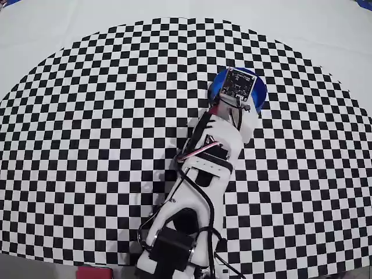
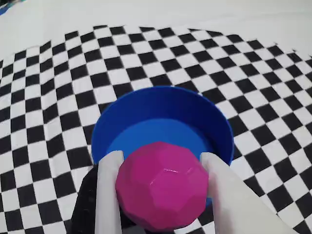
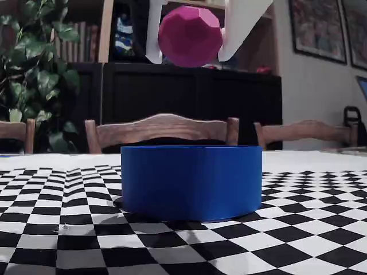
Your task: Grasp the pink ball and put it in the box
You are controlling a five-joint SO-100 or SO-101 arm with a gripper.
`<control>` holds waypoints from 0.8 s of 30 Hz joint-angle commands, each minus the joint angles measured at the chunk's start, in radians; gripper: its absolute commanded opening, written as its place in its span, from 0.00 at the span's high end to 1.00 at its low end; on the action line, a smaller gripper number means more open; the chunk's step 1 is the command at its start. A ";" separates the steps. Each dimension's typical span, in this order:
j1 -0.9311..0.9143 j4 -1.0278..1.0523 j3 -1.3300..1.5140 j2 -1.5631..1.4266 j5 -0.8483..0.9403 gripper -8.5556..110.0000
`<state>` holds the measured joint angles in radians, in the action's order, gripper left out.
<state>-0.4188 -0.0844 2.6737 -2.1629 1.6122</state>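
Note:
The pink ball [image 2: 163,185] [image 3: 190,36] is a faceted magenta sphere held between the two white fingers of my gripper [image 2: 161,163] [image 3: 186,57], which is shut on it. It hangs well above the box [image 3: 191,180], a round bright blue container on the checkered cloth. In the wrist view the ball covers the near part of the box [image 2: 161,105]. In the overhead view the arm's camera board hides the ball, and only the box's blue rim [image 1: 216,86] shows around the gripper [image 1: 238,87].
The white arm [image 1: 200,174] reaches from the bottom of the overhead view across the checkered cloth [image 1: 87,145]. Wooden chairs [image 3: 160,129], a dark cabinet and a plant [image 3: 34,74] stand behind the table in the fixed view.

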 commanded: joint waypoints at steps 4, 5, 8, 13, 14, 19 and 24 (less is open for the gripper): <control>-0.005 -0.006 -0.089 0.051 -0.009 0.93; -0.005 -0.006 -0.094 0.058 -0.009 0.93; -0.005 -0.006 -0.114 0.084 -0.009 0.93; -0.005 -0.006 -0.158 0.144 -0.009 0.93; -0.005 -0.009 -0.164 0.153 -0.009 0.93; -0.003 -0.018 -0.206 0.209 -0.009 0.93; -0.003 -0.018 -0.241 0.255 -0.009 0.93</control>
<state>-0.4157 -0.0844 2.4866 -1.9144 1.6107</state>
